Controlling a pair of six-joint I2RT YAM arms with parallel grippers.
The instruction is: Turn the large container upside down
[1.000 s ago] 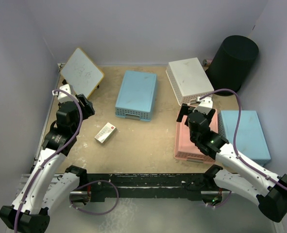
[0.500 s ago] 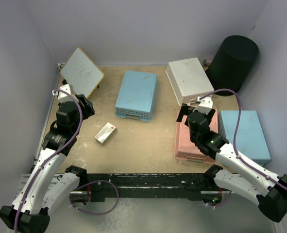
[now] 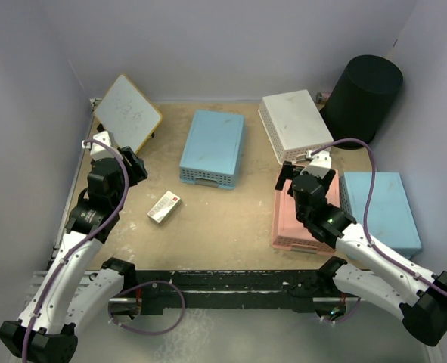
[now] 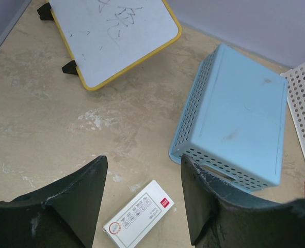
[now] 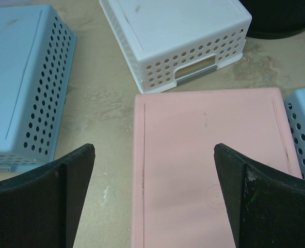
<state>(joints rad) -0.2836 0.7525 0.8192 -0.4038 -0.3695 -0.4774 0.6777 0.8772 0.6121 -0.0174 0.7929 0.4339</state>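
The large container, a tall round black wastebasket (image 3: 362, 98), stands at the far right corner of the table with a closed flat end facing up. Only its lower edge (image 5: 281, 18) shows at the top of the right wrist view. My right gripper (image 3: 305, 172) is open and empty, hovering over the pink basket (image 5: 209, 165), well short of the wastebasket. My left gripper (image 3: 135, 164) is open and empty at the left side, above a small white box (image 4: 138, 217).
A white lattice basket (image 3: 295, 125) lies upside down beside the wastebasket. Two blue baskets (image 3: 213, 147) (image 3: 382, 212) lie upside down at centre and right. A yellow-framed whiteboard (image 3: 126, 112) leans at the far left. Walls close in on three sides.
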